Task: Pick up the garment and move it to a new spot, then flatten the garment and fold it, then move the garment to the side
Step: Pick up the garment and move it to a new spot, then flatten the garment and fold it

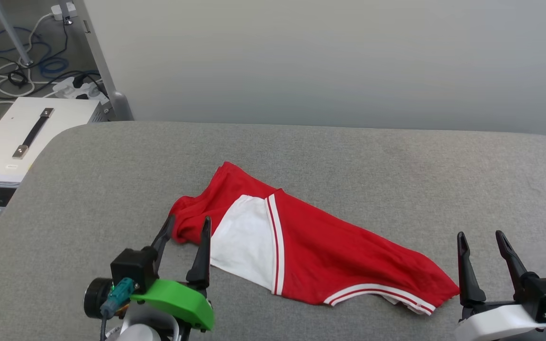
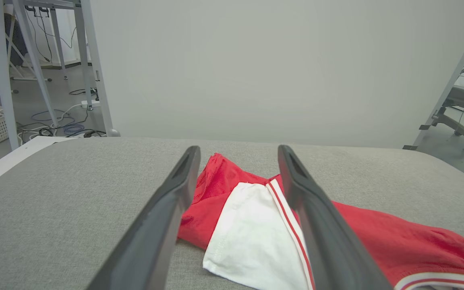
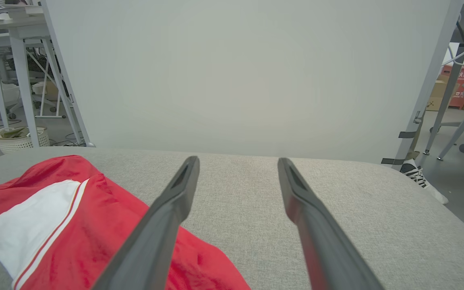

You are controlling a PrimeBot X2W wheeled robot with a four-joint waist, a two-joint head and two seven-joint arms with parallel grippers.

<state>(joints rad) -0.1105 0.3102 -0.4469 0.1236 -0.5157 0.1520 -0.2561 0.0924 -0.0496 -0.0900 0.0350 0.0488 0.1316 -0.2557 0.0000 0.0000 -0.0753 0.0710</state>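
One garment [image 1: 330, 246], red with a white sleeve panel and red-white striped trim, lay rumpled centrally on the grey table [image 1: 349, 151]. Left gripper [image 1: 188, 219] and right gripper [image 1: 480, 234] flanked it, jaws spread, holding nothing.

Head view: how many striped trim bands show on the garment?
2. The first band runs beside the white sleeve; the second band curves along the garment's near edge, close to the right gripper. Folds may hide more.
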